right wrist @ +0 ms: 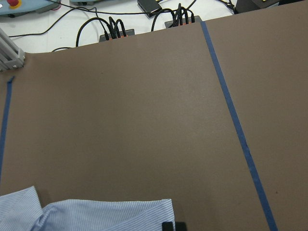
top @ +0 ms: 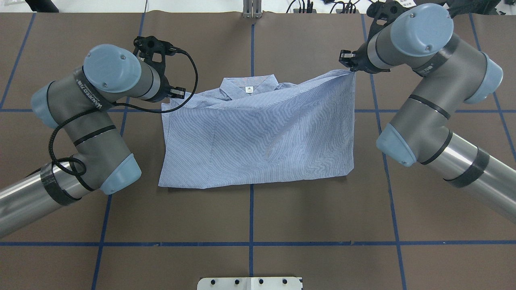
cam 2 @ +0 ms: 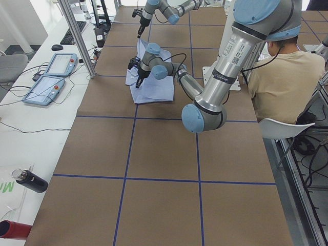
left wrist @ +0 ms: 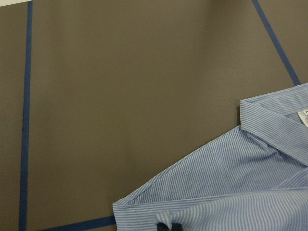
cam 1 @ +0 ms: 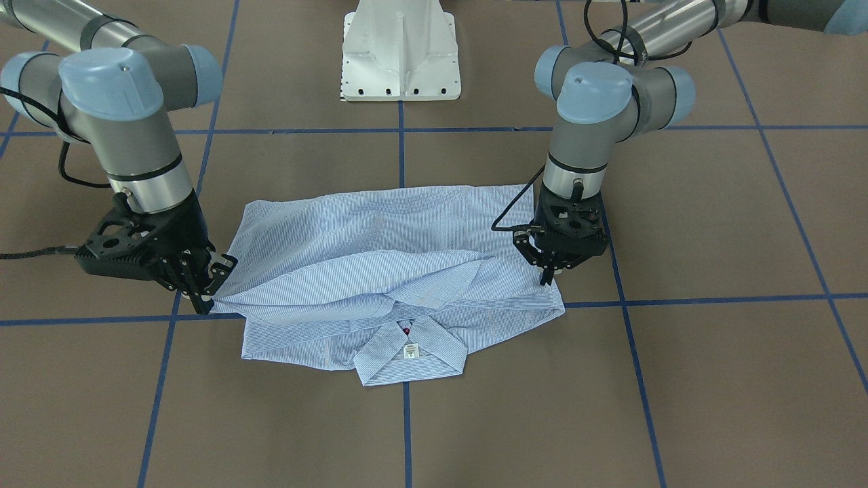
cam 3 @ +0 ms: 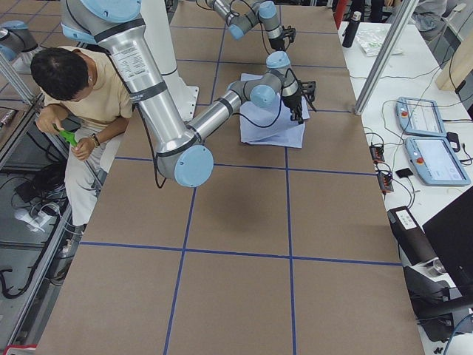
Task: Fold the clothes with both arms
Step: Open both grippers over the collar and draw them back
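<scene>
- Overhead exterior: the left gripper (top: 178, 96) points down, clenched on the shirt (top: 258, 137) at its far-left corner.
- The right gripper (top: 351, 67) pinches the raised far-right corner.
- The shirt lies mid-table (top: 282, 209), with its collar (top: 248, 85) on the far side.

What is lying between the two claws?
Only the blue striped shirt, as the front-facing view shows: it stretches from the left claw to the right claw, each pinching an edge.

Shirt (top: 258, 137): thin striped cloth, matt. Table (top: 322, 209): matt brown sheet. Left arm (top: 20, 197): shiny metal tube.
</scene>
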Controlling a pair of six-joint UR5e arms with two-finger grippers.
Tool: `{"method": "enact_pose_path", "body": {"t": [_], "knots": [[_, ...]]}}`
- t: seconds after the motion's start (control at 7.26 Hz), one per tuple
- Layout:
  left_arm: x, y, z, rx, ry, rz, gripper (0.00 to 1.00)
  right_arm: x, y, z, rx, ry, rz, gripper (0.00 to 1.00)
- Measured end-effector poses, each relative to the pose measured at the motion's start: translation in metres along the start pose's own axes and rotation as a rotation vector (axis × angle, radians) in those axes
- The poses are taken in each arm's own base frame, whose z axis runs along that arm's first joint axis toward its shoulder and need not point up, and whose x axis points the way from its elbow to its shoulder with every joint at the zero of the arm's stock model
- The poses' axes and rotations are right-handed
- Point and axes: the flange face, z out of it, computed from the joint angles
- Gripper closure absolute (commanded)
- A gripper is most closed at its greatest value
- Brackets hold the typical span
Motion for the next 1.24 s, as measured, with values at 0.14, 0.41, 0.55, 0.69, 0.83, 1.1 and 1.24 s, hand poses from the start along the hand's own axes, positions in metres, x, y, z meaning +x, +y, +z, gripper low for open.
{"method": "enact_pose_path", "body": {"t": [0.14,0.41,0.55,0.69,0.83,1.1,1.24], "knots": [[-0.007,-0.003,0.013,0.001,-0.008,0.008,0.49,-0.01,0.003,0.037,0.006,0.005,-0.013,0.01],[-0.032,-0.024,0.017,0.019,-0.03,0.098,0.0,-0.025,0.019,0.091,0.032,-0.009,-0.041,0.01],[-0.04,-0.03,0.015,0.029,-0.029,0.139,0.0,-0.024,0.024,0.099,0.033,-0.017,-0.053,0.01],[-0.044,-0.026,0.013,0.041,0.004,0.158,0.0,-0.017,0.027,0.099,0.023,-0.025,-0.072,0.01],[-0.049,-0.01,0.011,0.048,0.071,0.141,0.0,-0.007,0.031,0.093,0.013,-0.039,-0.095,0.01],[-0.041,0.071,0.011,0.007,0.191,0.053,0.0,0.01,0.035,0.073,0.004,-0.068,-0.111,0.01],[-0.031,0.118,0.009,-0.022,0.215,0.021,0.0,0.015,0.029,0.066,-0.009,-0.08,-0.106,0.01]]}}
